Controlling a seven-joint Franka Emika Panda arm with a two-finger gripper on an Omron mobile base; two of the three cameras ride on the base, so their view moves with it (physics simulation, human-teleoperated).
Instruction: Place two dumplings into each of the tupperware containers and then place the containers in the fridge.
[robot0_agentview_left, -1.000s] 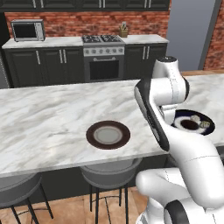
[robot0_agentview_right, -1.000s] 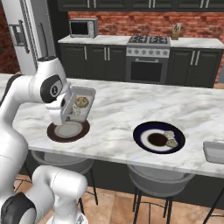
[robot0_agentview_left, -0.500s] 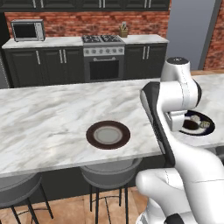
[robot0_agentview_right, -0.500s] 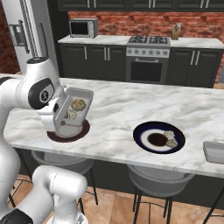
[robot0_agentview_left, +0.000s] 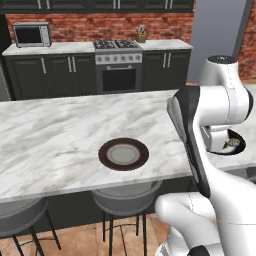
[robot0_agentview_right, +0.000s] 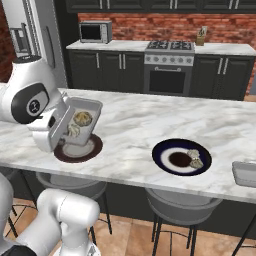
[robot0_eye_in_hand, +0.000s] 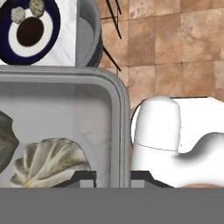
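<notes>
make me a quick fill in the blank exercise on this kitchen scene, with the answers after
1. The gripper holds a tupperware container lifted and tilted, with ____ dumplings inside.
2. Two more dumplings lie on the ____-rimmed plate.
3. Below the lifted container, a brown-rimmed plate rests on the ____ counter.
4. The second container sits at the counter's far ____ edge in the right base view.

Missing words: two; blue; marble; right
</notes>
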